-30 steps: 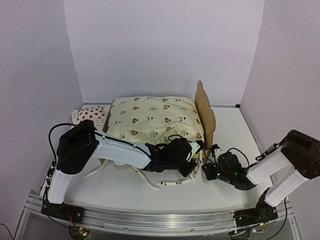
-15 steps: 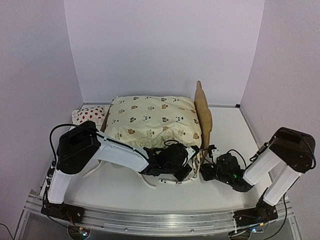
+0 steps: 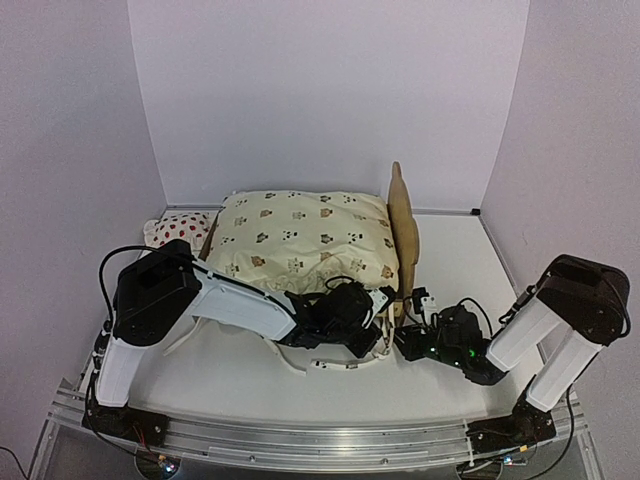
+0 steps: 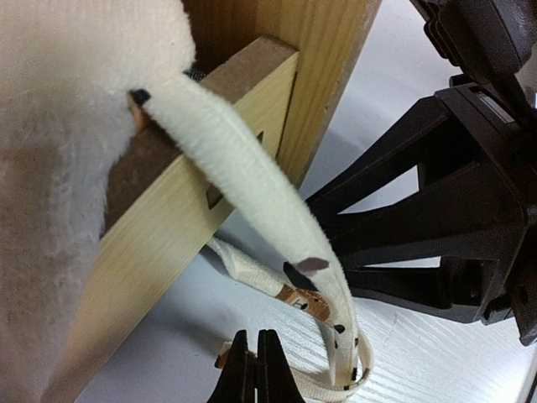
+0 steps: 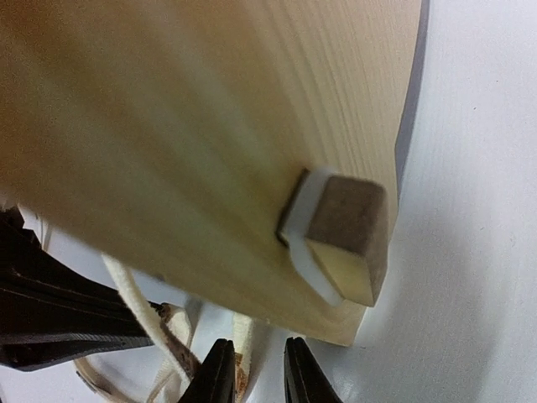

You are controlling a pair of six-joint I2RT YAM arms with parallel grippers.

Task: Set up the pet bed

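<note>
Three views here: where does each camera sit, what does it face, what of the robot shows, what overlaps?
Top external: above and behind the bases, looking down; left arm, right arm, pet bed.
Left wrist: on that arm, facing the rail and a tie; shut left gripper below.
Right wrist: on that arm, facing the headboard and its tenon; right gripper, slightly open, below.
Shared: both wrist views show the tie.

From high behind the arms we look down over the whole table [image 3: 240, 385]. Our wrist views, one past the left fingers [image 4: 242, 374], one past the right fingers [image 5: 220, 374], crowd the bed's [image 3: 405, 230] near right corner from opposite sides. All three views share that corner.
</note>
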